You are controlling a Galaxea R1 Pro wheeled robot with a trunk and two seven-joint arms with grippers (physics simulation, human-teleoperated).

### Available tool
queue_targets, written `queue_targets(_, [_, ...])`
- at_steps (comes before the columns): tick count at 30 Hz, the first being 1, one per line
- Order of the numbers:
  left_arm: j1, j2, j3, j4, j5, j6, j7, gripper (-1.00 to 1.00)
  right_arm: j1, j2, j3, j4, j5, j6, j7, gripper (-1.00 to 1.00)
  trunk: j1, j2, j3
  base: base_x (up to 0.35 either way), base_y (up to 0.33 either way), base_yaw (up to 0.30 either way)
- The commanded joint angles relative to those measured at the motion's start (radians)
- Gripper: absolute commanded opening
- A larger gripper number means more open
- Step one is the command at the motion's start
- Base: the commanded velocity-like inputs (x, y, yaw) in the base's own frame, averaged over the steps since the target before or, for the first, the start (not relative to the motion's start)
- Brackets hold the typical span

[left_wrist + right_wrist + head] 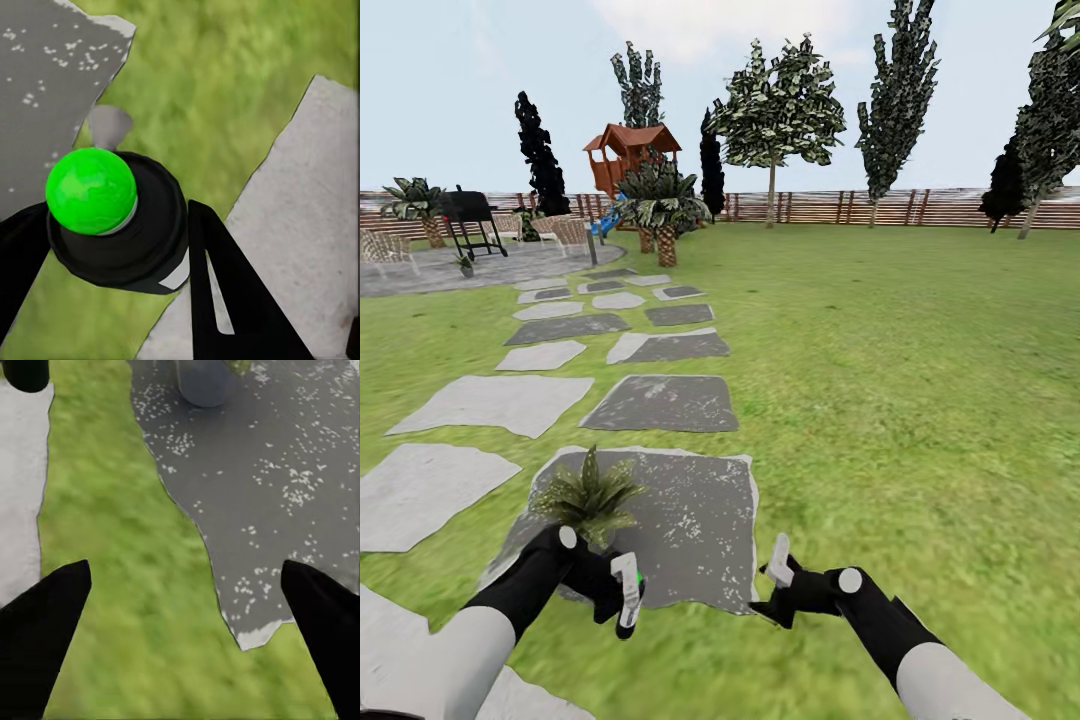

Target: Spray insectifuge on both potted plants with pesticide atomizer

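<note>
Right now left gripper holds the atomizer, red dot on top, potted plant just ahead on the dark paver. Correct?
One error: the dot is green, not red, as the left wrist view shows. The left gripper does hold the pesticide atomizer, and the potted plant sits just ahead on the dark paver.

Pale grey forearms, black wrists, black-fingered tools

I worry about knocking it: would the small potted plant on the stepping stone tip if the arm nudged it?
Probably: the plant spreads leaves wider than its base, so it looks top-heavy. The flat stone offers no edge to stop sliding.
</note>
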Motion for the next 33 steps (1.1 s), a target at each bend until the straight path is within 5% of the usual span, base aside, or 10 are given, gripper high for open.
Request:
queue_targets(1, [0.0, 0.0, -0.006, -0.002, -0.001, 0.008, -0.005, -1.0, -0.003, 0.003, 0.001, -0.007, 0.016, -0.005, 0.031, -1.0, 0.0, 0.0, -0.001, 0.0, 0.0, 0.0])
queue_targets(8, [0.001, -0.004, -0.05, 0.066, -0.004, 0.003, 0.004, -1.0, -0.005, 0.034, 0.002, -0.033, 0.021, 0.001, 0.095, -1.0, 0.0, 0.0, -0.001, 0.0, 0.0, 0.0])
queue_targets(13, [0.001, -0.017, -0.052, 0.077, -0.006, 0.002, 0.009, -1.0, -0.007, 0.053, 0.002, -0.096, 0.019, 0.022, 0.131, -1.0, 0.0, 0.0, -0.001, 0.0, 0.0, 0.0])
queue_targets(17, [0.001, -0.019, -0.047, 0.07, 0.006, 0.004, 0.07, -1.0, -0.007, 0.064, 0.002, -0.158, 0.016, 0.078, 0.198, -1.0, 0.0, 0.0, -0.001, 0.0, 0.0, 0.0])
queue_targets(23, [0.001, -0.027, -0.042, 0.074, 0.018, -0.011, 0.085, -1.0, -0.007, 0.065, 0.001, -0.166, 0.015, 0.086, 0.206, -1.0, 0.0, 0.0, -0.001, 0.0, 0.0, 0.0])
queue_targets(26, [0.001, -0.051, -0.044, 0.078, 0.054, -0.057, 0.085, -1.0, -0.007, 0.066, 0.001, -0.165, 0.015, 0.087, 0.206, -1.0, 0.0, 0.0, -0.001, 0.0, 0.0, 0.0])
queue_targets(33, [0.001, -0.108, -0.044, 0.079, 0.071, -0.103, 0.085, -1.0, -0.007, 0.066, 0.001, -0.165, 0.015, 0.087, 0.206, -1.0, 0.0, 0.0, -0.001, 0.0, 0.0, 0.0])
